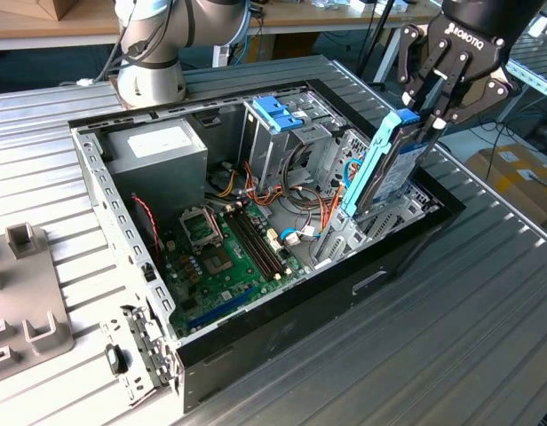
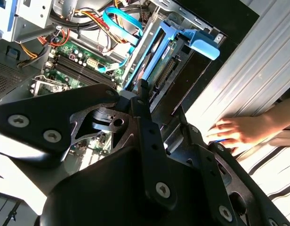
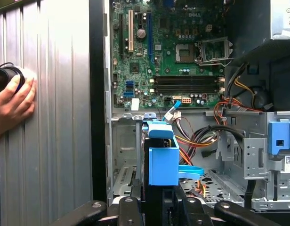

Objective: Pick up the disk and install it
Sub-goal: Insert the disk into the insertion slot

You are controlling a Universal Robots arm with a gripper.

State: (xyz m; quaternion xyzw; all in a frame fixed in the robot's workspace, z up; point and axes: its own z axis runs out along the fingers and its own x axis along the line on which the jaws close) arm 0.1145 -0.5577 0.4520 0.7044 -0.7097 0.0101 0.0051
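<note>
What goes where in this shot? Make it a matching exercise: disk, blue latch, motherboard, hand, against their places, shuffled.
Things:
1. disk
2. blue latch
3. motherboard
4. hand

Places:
A. resting on the ribbed table, outside the case
B. flat on the case floor
C. clamped in the gripper, on edge and tilted
D. atop the grey drive cage

Pairs: 1-C, 2-D, 3-B, 4-A

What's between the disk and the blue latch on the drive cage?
In the exterior view, grey drive cage metal and loose orange and blue cables separate the disk and latch.
</note>
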